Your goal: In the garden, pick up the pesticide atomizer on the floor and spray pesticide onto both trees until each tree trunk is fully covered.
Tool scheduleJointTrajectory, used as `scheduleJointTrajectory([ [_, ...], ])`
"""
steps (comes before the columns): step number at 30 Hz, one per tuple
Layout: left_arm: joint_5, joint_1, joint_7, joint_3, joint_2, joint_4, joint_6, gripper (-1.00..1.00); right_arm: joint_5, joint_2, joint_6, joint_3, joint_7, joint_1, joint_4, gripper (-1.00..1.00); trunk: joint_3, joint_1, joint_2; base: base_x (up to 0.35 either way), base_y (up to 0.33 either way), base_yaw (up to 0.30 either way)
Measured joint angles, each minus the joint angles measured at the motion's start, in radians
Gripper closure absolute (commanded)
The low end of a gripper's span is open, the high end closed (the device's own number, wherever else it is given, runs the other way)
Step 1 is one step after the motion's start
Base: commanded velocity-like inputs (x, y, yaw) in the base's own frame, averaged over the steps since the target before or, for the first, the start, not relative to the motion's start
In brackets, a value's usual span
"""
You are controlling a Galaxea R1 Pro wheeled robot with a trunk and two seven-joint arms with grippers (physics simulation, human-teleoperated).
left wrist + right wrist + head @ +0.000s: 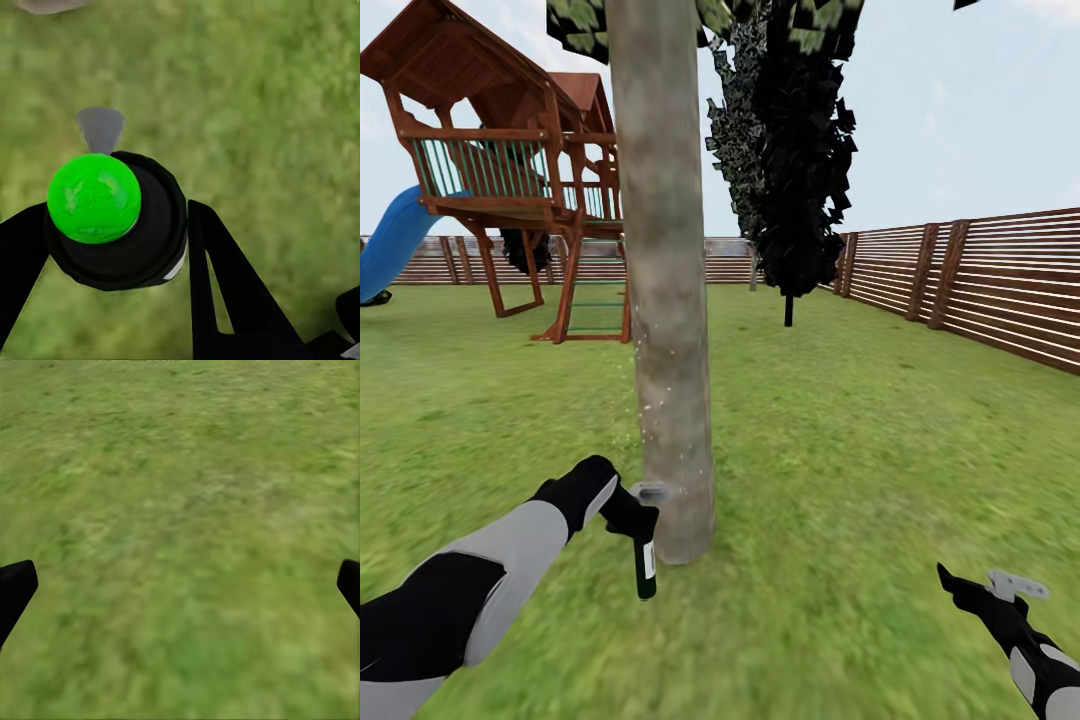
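A thick grey-brown tree trunk (pixel 660 300) with pale mottling rises from the grass (pixel 830 440) straight ahead. My left gripper (pixel 628 512) is shut on the slim black pesticide atomizer (pixel 646 565), which hangs upright just left of the trunk's base. A few pale specks dot the trunk's left edge. In the left wrist view the atomizer (pixel 146 236) shows end-on with a green ball cap (pixel 94 197), between the black fingers (pixel 225 292) of the left gripper (pixel 120 225). My right gripper (pixel 980 585) hovers low at the right, open over grass (pixel 180 510), with nothing between its fingertips (pixel 15 592).
A near-black cypress (pixel 800 150) stands behind the trunk. A wooden play tower (pixel 510 170) with a blue slide (pixel 395 240) is at the back left. A brown slatted fence (pixel 980 275) runs along the right and rear. Open lawn lies to either side.
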Motion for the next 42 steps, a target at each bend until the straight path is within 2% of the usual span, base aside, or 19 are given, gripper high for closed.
scheduleJointTrajectory([
  [7,0.0,-0.002,-0.001,-0.001,-0.001,-0.001,0.003,1.0,0.0,0.0,0.0,0.0,0.0,0.0,0.0,-1.0,0.0,0.0,0.0,0.049,0.0,0.0],
  [8,0.0,-0.005,-0.001,0.0,-0.001,-0.002,0.032,1.0,0.0,0.0,0.0,0.0,0.0,0.0,0.0,-1.0,0.0,0.0,0.0,0.001,0.0,0.0],
  [13,0.002,-0.01,-0.002,0.001,-0.001,-0.11,0.072,1.0,0.0,0.0,0.0,0.0,0.0,-0.001,0.0,-1.0,0.0,0.0,0.0,0.0,0.0,0.0],
  [19,0.006,-0.104,-0.002,0.001,-0.001,-0.121,0.078,1.0,0.0,0.0,0.0,0.0,0.0,0.0,0.0,-1.0,0.0,0.0,0.0,0.0,0.0,0.0],
  [23,0.007,-0.145,-0.002,0.002,-0.006,-0.118,0.08,1.0,0.0,0.0,0.0,0.0,0.0,0.0,0.0,-1.0,0.0,0.0,0.0,0.0,0.0,0.0],
  [29,0.006,-0.196,-0.003,0.001,-0.015,-0.116,0.081,1.0,0.0,0.0,0.0,0.0,0.0,-0.001,0.0,-1.0,0.0,0.0,0.0,0.0,0.0,0.0],
  [39,0.005,-0.236,-0.003,0.001,-0.012,-0.085,0.084,1.0,0.0,0.0,0.0,0.0,0.0,0.0,0.0,-1.0,0.0,0.0,0.0,-0.001,0.0,0.0],
  [42,0.004,-0.269,-0.003,0.0,-0.012,-0.038,0.084,1.0,0.0,0.0,0.0,0.0,0.0,0.0,0.0,-1.0,0.0,0.0,0.0,-0.172,0.0,0.0],
])
